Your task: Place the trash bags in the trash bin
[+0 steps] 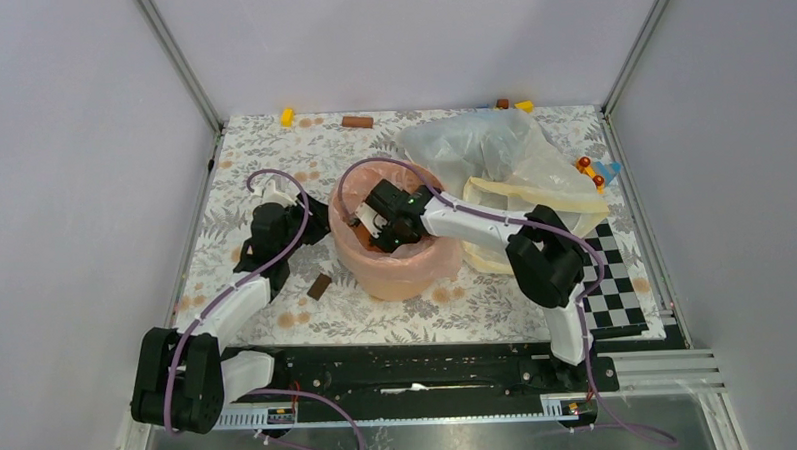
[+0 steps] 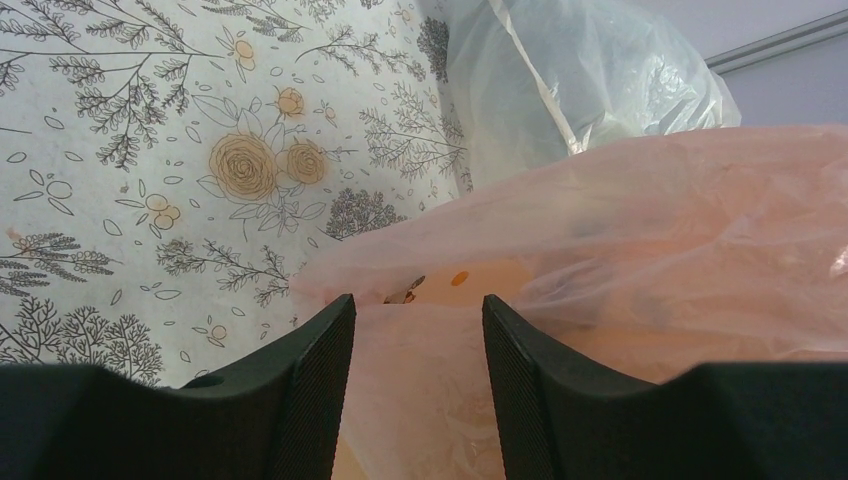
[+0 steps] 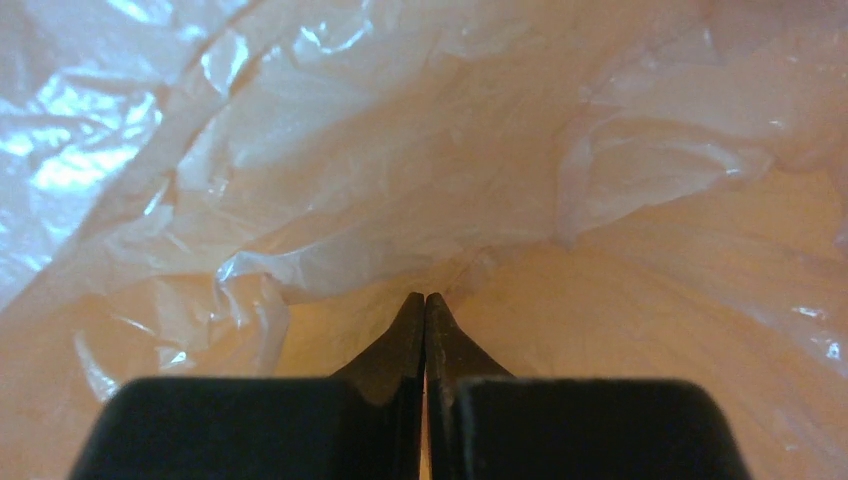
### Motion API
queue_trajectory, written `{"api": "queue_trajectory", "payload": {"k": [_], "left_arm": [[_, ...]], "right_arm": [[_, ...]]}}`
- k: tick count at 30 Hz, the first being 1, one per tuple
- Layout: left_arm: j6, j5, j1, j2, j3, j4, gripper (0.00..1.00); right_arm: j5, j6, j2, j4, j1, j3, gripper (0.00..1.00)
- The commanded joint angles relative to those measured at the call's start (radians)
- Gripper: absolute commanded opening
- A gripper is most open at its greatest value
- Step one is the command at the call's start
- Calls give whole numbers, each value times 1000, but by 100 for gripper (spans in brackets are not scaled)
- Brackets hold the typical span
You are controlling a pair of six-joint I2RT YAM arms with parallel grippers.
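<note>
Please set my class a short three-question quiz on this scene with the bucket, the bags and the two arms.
1. True or false: the right gripper is shut.
2. Which arm reaches inside the bucket? A left, B right, C both.
3. Fill in: the bag right in front of the left gripper is ___ in colour.
Key: 1 true; 2 B; 3 pink.

Crinkly pink bag (image 2: 650, 220) draped inside and over upright peach bucket (image 1: 376, 278).
</note>
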Motion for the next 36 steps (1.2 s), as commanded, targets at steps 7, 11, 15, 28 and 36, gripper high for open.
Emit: {"api": "queue_trajectory", "payload": {"k": [7,11,15,28,36], "left_arm": [[-5,42,-18,15,35,63,53],[0,50,-19,24,34,64,53],[1,57,-19,28,33,69,53],[-3,66,-23,50,35,86,53],[-8,66,-34,87,27,107,52]], "right_arm": [[-5,21,76,-80,-12,75,0],[-13,21,122,-57,-13,58,0],[-5,19,161,-43,-14,50,0],[61,58,-20,40,-18,21,0],[93,85,-74,37,-18,39,2]]}}
